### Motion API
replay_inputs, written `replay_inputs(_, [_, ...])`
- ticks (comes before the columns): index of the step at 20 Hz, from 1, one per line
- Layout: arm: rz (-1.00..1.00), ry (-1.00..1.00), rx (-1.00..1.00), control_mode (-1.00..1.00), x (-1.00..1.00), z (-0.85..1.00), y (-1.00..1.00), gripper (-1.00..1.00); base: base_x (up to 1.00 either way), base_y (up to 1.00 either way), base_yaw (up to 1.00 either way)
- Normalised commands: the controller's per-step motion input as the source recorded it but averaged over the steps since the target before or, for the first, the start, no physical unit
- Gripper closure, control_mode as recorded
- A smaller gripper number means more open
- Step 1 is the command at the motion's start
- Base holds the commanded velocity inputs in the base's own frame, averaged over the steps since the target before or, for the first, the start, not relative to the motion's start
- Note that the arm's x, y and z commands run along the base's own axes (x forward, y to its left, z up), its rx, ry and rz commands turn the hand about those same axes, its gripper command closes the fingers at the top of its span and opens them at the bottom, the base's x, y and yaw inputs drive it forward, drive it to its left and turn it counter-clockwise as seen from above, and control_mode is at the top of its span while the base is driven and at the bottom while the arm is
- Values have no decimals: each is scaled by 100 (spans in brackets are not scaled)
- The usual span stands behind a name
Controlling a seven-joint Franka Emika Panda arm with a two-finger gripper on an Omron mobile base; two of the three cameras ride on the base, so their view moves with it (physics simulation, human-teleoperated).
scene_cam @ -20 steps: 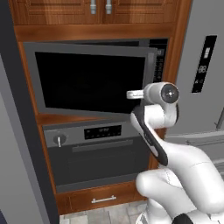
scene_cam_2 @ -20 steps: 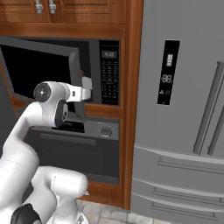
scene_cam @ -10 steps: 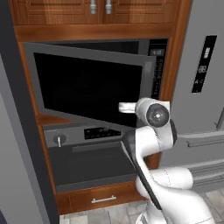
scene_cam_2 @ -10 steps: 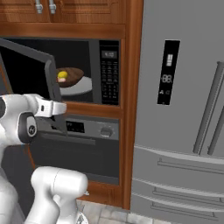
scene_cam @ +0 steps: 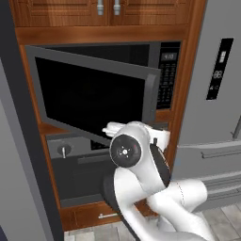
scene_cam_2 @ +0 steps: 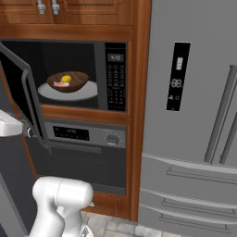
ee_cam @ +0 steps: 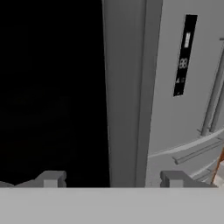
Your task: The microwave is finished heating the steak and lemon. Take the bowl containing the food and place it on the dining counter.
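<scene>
The microwave (scene_cam_2: 115,74) stands open, its black glass door (scene_cam: 89,99) swung out to the left. Inside, the dark brown bowl (scene_cam_2: 79,81) rests on a white turntable plate (scene_cam_2: 88,92), with the yellow lemon (scene_cam_2: 66,78) and the pinkish steak (scene_cam_2: 60,84) in it. In the hand view my gripper (ee_cam: 111,179) is open, and the grey edge of the door (ee_cam: 124,87) rises between its spread fingertips (ee_cam: 50,178) without touching either. My white hand (scene_cam_2: 9,128) sits by the door's lower corner, well left of the bowl. The dining counter is out of view.
A knobbed oven (scene_cam_2: 88,139) sits right under the microwave. A tall grey fridge (scene_cam_2: 194,115) with a display fills the right side. Wooden cabinets (scene_cam: 103,12) hang above. A grey panel (scene_cam: 14,141) stands close on the left, behind the open door.
The microwave door has swung much further open and the bowl has come into sight. My arm moved left and down with the door's edge, and the jaws have spread.
</scene>
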Motion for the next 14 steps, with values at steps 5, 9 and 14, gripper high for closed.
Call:
replay_inputs(5, [-21, -12, -5, -100, -100, -18, 10, -100, 0, 0, 0])
replay_inputs(9, [-1, -30, 5, -100, -92, 0, -100, -100, 0, 0, 0])
replay_inputs(14, [2, -29, 17, -100, -36, 3, -100, -100, 0, 0, 0])
